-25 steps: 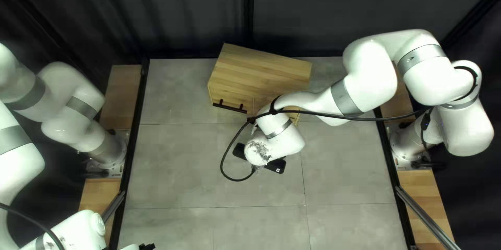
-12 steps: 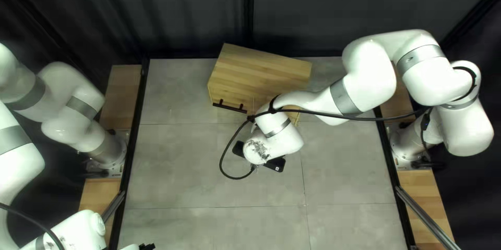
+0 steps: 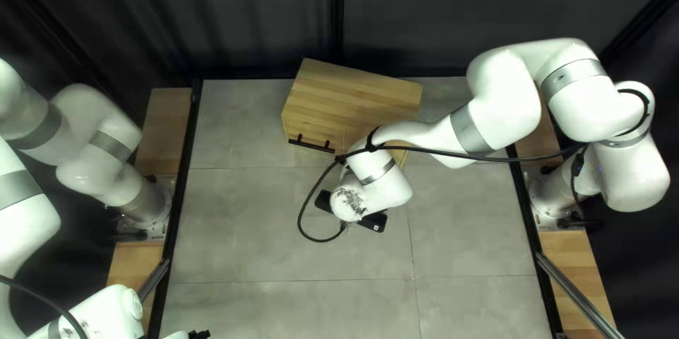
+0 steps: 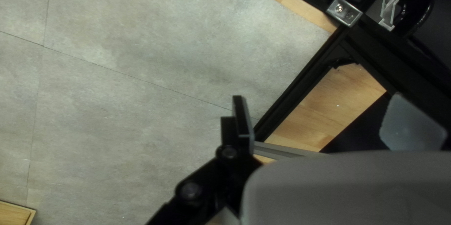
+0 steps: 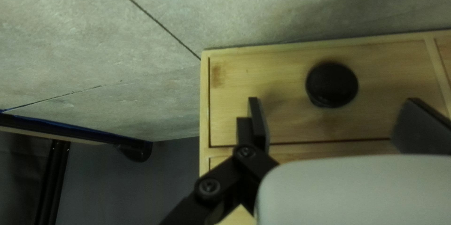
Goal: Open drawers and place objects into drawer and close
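Box with drawers: You can see the wooden box (image 3: pixel 353 95) near the far edge of the table (image 3: pixel 283 254), around the middle of the top left view. It sits at a slant. The right arm (image 3: pixel 495 102) reaches over one front corner.
Long handle: A black bar handle (image 3: pixel 311 146) is on the front of the box, on the part your right arm does not cover.
Drawer by the right gripper: In the right wrist view, you see a wooden drawer front (image 5: pixel 282 126) with a round black knob (image 5: pixel 331 84). The drawer is shut, flat with the frame around it.
Right gripper: Your right gripper (image 3: pixel 373 221) is in front of the box, partly under the end of its arm. In its own view, its fingers (image 5: pixel 257 121) are wide apart. The knob shows in the gap between them, and no finger touches it. It has hold of nothing.
Left gripper: Your left gripper (image 3: pixel 204 335) is at the near edge of the top left view, toward the left, well apart from the box. In its own view, its fingers (image 4: pixel 242 117) are wide apart too, with nothing in them.
Black cord: A black cord (image 3: pixel 300 219) runs along your right arm and makes a loop beside its end.
Back: A dark curtain (image 3: pixel 247 20) hangs behind the table.
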Controlling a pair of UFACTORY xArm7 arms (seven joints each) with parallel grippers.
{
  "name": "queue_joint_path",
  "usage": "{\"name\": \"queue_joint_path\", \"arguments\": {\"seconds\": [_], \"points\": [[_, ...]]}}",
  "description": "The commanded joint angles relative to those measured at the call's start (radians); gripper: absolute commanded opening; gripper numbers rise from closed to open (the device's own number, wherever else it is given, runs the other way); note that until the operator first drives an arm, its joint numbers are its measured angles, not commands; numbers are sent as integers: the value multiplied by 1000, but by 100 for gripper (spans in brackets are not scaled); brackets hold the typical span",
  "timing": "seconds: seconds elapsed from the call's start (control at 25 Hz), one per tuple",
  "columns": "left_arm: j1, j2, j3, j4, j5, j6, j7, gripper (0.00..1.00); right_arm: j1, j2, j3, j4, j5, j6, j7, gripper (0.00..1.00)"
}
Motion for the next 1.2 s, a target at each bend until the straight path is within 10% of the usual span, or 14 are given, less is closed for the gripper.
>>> {"name": "queue_joint_path", "arguments": {"seconds": [0.04, 0.56, 1.2], "points": [[0, 0, 0, 0, 0, 0, 0, 100, -49, -144, 37, -75, 84, -130, -81, 100], [0, 0, 0, 0, 0, 0, 0, 100, -119, -374, 65, -147, 446, -335, -152, 100], [0, 0, 0, 0, 0, 0, 0, 100, -112, -378, 68, -124, 459, -308, -118, 100]]}}
